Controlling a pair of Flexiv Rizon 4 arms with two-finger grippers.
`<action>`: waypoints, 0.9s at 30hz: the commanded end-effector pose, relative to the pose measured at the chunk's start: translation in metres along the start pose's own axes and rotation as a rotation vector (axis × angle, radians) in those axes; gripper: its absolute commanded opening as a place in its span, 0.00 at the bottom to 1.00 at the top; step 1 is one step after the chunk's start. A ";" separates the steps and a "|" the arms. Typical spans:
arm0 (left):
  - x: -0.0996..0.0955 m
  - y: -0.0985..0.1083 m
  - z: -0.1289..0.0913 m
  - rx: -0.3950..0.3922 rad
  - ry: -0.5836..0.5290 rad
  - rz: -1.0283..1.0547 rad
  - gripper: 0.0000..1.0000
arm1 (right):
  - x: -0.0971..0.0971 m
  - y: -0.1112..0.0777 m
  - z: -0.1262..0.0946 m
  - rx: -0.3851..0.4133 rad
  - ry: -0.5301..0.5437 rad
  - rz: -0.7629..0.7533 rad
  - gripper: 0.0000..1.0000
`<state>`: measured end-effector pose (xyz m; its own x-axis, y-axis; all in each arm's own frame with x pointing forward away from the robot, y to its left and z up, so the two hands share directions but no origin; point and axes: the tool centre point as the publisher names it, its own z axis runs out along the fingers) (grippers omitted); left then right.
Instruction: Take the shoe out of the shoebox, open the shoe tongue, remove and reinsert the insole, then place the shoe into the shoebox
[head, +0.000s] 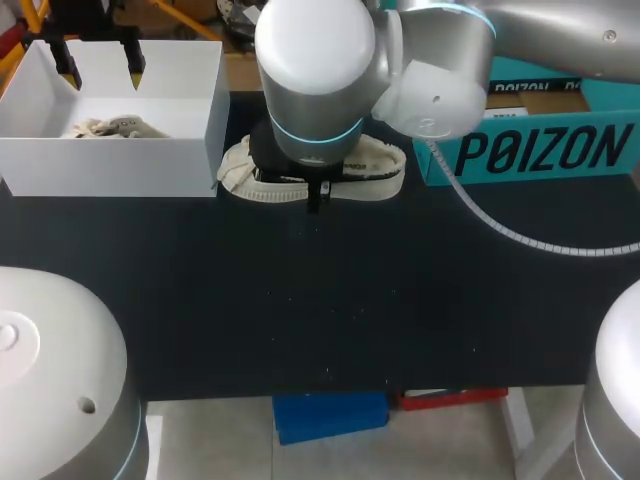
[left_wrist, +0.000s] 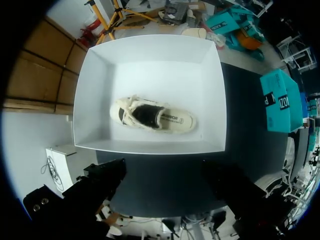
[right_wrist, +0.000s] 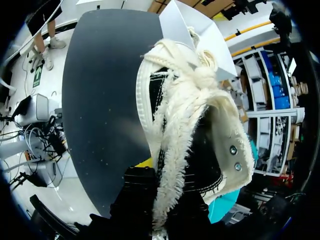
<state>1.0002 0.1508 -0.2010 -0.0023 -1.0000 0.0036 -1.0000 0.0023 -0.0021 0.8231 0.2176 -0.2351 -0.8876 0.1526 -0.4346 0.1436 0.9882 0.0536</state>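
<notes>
Right arm (head: 320, 70) bulk fills the head view's middle, largely hiding the right gripper (head: 315, 187), which holds 1 cream shoe (head: 375, 170) up over the black table (head: 300, 300), just beside the white shoebox (head: 100, 170). Its wrist view shows that shoe right against the gripper, clamped in its fingers. A 2nd shoe (left_wrist: 152, 117), lying inside the box, is seen ahead of the left gripper (left_wrist: 167, 190), whose fingers are spread, holding nothing.

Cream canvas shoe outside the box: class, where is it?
The cream canvas shoe is held by the right gripper above the black table, just right of the white cardboard shoebox, beneath the right arm, in the head view.
</notes>
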 end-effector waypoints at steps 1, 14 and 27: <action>0.000 0.000 -0.001 -0.001 -0.001 -0.001 1.00 | -0.004 0.000 0.006 -0.007 0.028 -0.018 0.00; 0.000 0.000 -0.001 -0.001 -0.001 -0.001 1.00 | 0.044 0.022 0.078 -0.070 0.116 -0.035 0.00; 0.000 0.000 -0.001 -0.001 -0.001 -0.001 1.00 | 0.080 0.013 0.138 -0.041 0.175 -0.048 0.00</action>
<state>1.0002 0.1508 -0.2010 -0.0023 -1.0000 0.0036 -1.0000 0.0023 -0.0021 0.8099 0.2344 -0.3774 -0.9553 0.1037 -0.2770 0.0857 0.9934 0.0764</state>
